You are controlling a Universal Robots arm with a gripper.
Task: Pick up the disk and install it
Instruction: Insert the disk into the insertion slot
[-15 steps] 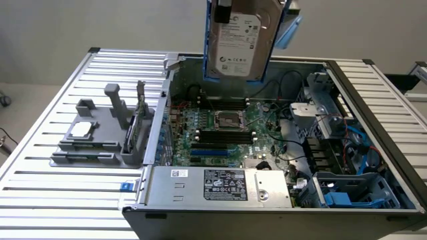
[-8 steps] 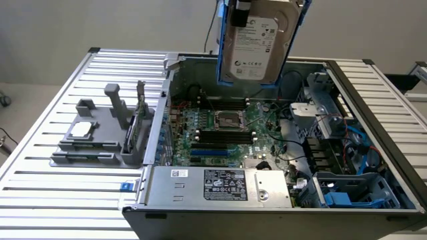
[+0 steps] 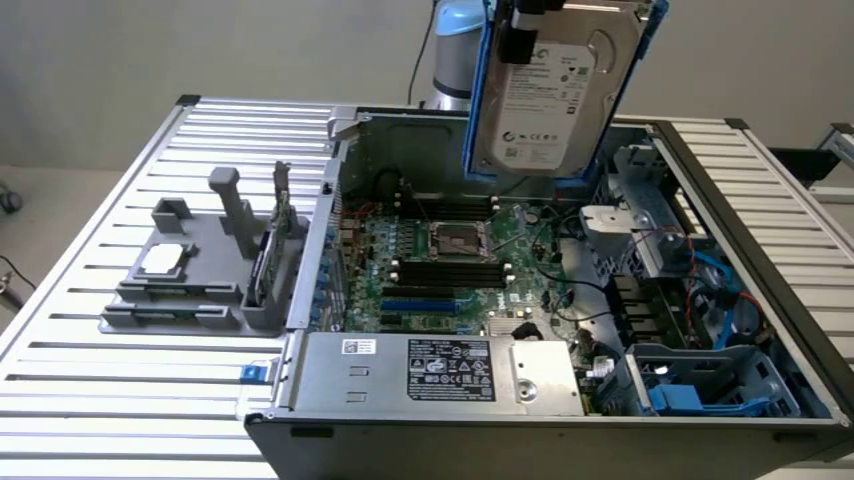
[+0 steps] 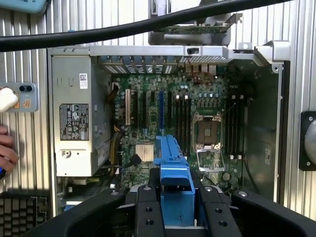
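Note:
The disk (image 3: 554, 90), a silver hard drive with a white label in a blue carrier, hangs upright high above the open computer case (image 3: 334, 180), over its far side. My gripper (image 3: 523, 18) grips it from above. In the wrist view the carrier's blue edge (image 4: 173, 168) sits clamped between the black fingers (image 4: 147, 210) of the gripper (image 4: 175, 202), with the motherboard (image 4: 173, 108) far beneath. The gripper is shut on the disk.
Inside the case are the motherboard (image 3: 447, 260), a grey labelled power supply (image 3: 441, 368) at the near side and a drive bay with blue parts (image 3: 707, 385) on the exterior view's right. A grey fixture holding a small chip (image 3: 167, 262) stands on the slatted table. A hand (image 4: 6, 148) shows beside the case.

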